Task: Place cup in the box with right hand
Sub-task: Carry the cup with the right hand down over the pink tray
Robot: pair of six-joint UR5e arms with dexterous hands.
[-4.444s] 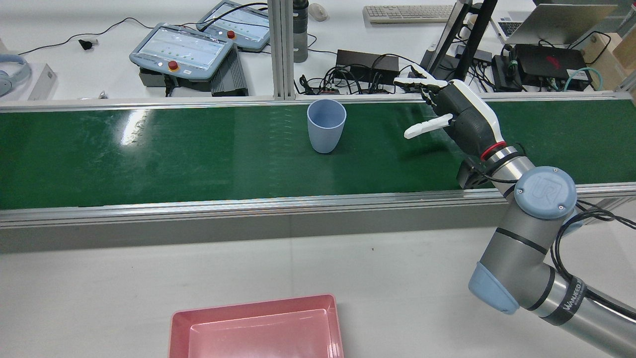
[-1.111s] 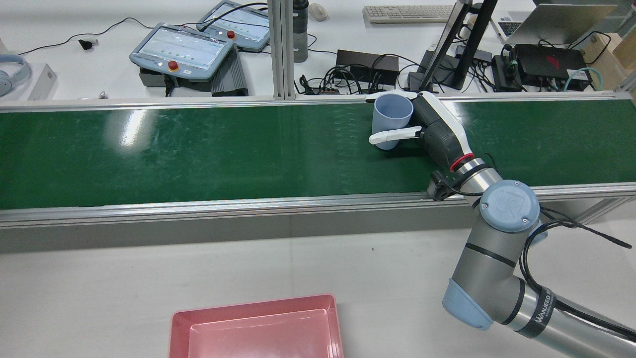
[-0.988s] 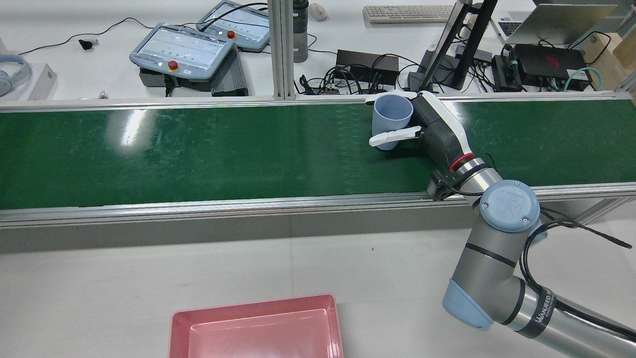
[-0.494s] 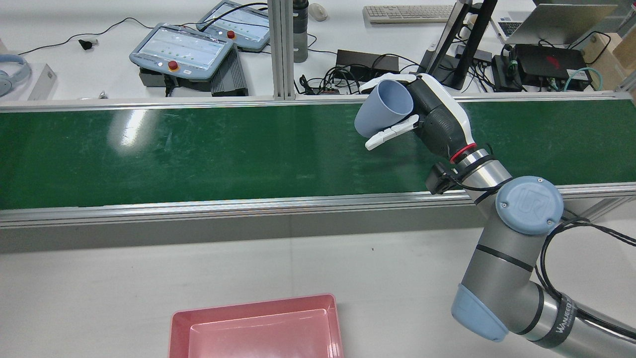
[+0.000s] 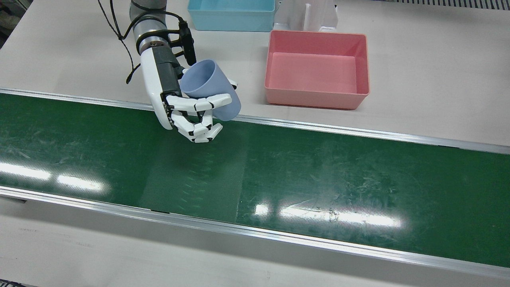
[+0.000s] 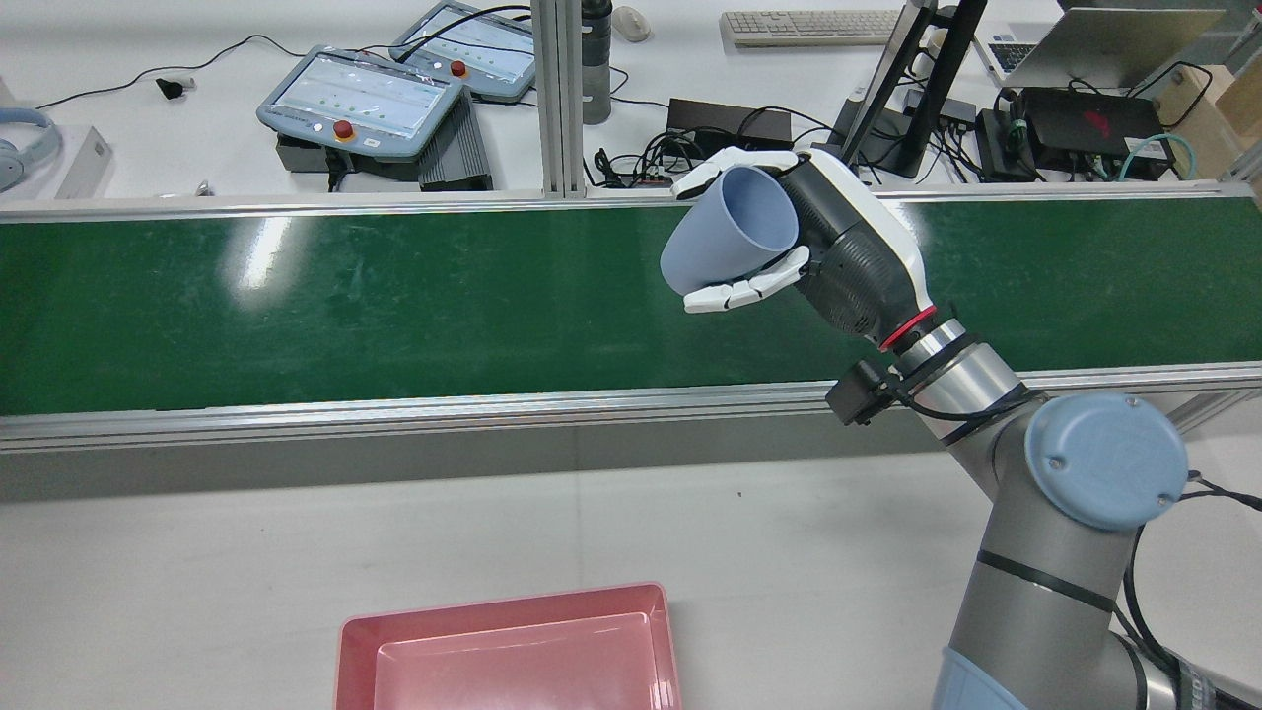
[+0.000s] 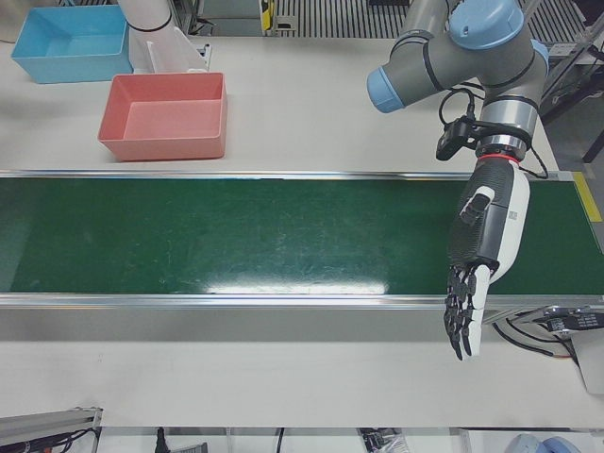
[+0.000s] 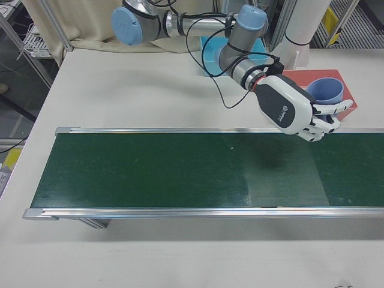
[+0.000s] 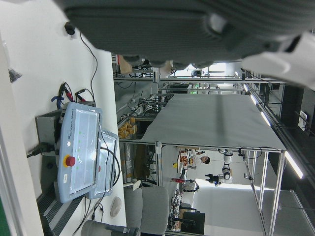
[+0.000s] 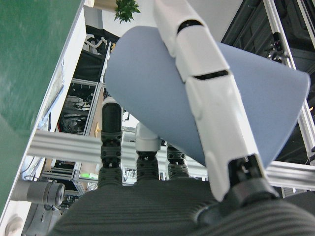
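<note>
Right robot hand (image 6: 828, 247) clasps the unlabelled blue cup (image 6: 728, 229), tilted, above the belt (image 6: 296, 296).

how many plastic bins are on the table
2: a pink rectangular plastic bin beside the green conveyor belt, and a blue plastic bin behind it at the table's far edge.

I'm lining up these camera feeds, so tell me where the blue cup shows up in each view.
Front view: cup upper left, tilted in the right hand, over the green belt's far rail.
Rear view: cup upper centre, above the belt.
Left-front view: not visible.
Right-front view: cup far right, before the pink box.
Left hand view: not visible.
Right hand view: cup fills the centre.
Shared landmark: the belt.
</note>
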